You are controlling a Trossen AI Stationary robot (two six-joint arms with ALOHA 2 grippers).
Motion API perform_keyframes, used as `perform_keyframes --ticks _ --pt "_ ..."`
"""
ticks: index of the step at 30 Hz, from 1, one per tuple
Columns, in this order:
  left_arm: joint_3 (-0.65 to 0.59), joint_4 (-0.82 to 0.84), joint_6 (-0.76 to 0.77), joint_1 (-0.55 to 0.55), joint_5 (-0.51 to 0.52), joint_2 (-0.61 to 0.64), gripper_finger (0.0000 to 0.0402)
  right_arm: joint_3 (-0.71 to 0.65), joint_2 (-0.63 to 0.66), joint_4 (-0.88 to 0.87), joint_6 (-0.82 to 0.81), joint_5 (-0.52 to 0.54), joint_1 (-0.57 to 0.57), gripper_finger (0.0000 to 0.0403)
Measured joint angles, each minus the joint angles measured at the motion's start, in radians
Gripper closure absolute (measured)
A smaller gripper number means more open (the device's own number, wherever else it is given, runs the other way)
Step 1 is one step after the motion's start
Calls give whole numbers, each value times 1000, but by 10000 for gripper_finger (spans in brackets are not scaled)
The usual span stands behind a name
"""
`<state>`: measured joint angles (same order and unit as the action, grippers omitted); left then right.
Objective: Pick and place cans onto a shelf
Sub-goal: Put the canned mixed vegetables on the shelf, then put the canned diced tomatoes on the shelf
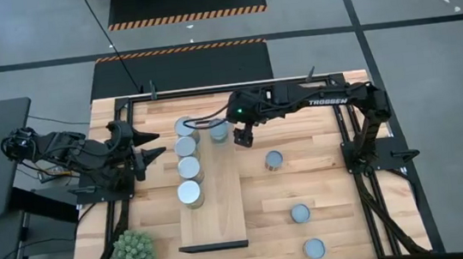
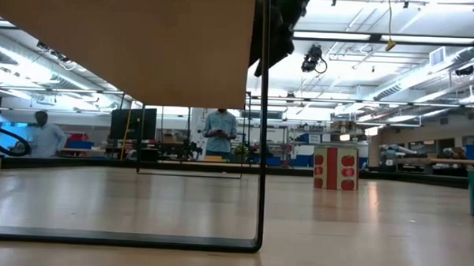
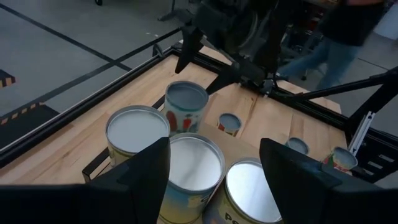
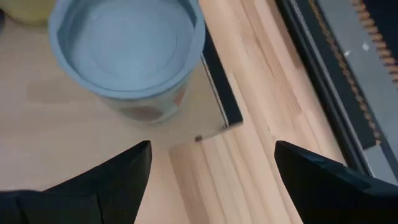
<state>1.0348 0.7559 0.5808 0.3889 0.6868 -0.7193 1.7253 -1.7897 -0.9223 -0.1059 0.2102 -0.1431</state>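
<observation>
The shelf (image 1: 222, 208) is a pale board on a thin dark frame, lying lengthwise left of the table's middle. Several cans stand on it: a row along its left side (image 1: 188, 168) and one blue-grey can (image 4: 127, 50) at its far right corner. Three more cans (image 1: 274, 160) (image 1: 300, 214) (image 1: 314, 247) stand on the tabletop to the right. My right gripper (image 4: 211, 168) hovers open just right of the corner can, pointing steeply down, with nothing between its fingers. My left gripper (image 1: 154, 148) waits open at the table's left edge, facing the row of cans (image 3: 193, 165).
A spiky green plant (image 1: 132, 254) stands at the near left corner. Black frame rails (image 1: 348, 134) run along the table's edges. In the low view the shelf's board (image 2: 121, 42) shows high up with its dark leg (image 2: 262, 150); people stand in the room behind.
</observation>
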Motion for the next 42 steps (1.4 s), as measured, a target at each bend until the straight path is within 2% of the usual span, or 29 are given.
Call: perform_keyframes --ticks 13,25,31,42 --pt "0 0 1 0 -11 0 147 6 0 24 -31 22 25 55" --pt "0 0 -1 0 -11 0 147 -15 -11 136 -59 69 13 55" --pt "0 0 1 0 -11 0 147 -6 0 20 -69 58 28 55" --pt "0 1 -1 0 -11 1 147 -7 31 -235 -137 53 150 55"
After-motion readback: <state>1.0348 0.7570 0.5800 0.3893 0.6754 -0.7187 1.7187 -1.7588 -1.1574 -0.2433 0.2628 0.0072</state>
